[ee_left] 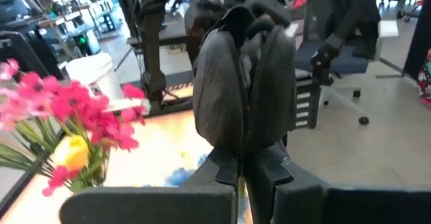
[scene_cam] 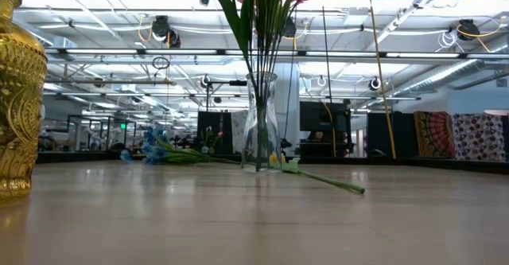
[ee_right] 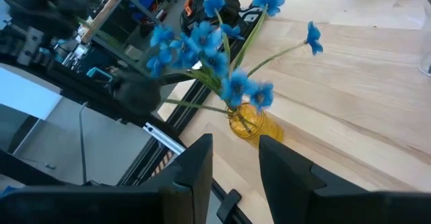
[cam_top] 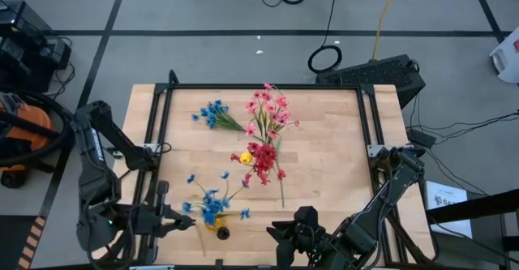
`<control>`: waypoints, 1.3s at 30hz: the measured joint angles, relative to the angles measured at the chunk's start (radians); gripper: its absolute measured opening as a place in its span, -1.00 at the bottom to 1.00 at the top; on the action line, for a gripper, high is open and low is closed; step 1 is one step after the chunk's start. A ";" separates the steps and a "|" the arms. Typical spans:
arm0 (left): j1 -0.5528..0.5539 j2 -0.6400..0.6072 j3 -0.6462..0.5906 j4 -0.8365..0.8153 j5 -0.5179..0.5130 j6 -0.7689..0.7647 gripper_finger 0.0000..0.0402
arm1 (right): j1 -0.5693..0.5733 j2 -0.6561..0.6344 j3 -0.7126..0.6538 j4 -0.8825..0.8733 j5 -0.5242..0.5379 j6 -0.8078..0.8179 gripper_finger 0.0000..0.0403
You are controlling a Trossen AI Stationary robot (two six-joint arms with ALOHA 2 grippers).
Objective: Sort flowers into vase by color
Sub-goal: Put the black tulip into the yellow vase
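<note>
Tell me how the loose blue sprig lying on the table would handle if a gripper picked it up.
The blue sprig looks light, with a thin stem, so it would likely flex and droop. Lying flat, it may slide when pushed. Its small blossoms could snag.

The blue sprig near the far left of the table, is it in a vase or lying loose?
Lying loose. The blue sprig lies flat on the table, beside the clear vase.
</note>
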 joint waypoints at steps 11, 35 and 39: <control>0.000 -0.004 -0.031 0.053 0.000 -0.029 -0.95 | -0.003 0.000 0.000 -0.003 0.000 0.000 -0.45; -0.001 -0.093 -0.030 0.090 -0.010 0.124 -0.95 | -0.006 0.000 0.000 -0.005 0.000 -0.027 -0.45; -0.001 -0.093 -0.030 0.086 -0.017 0.129 -0.95 | -0.013 0.000 0.000 -0.005 0.000 -0.036 -0.45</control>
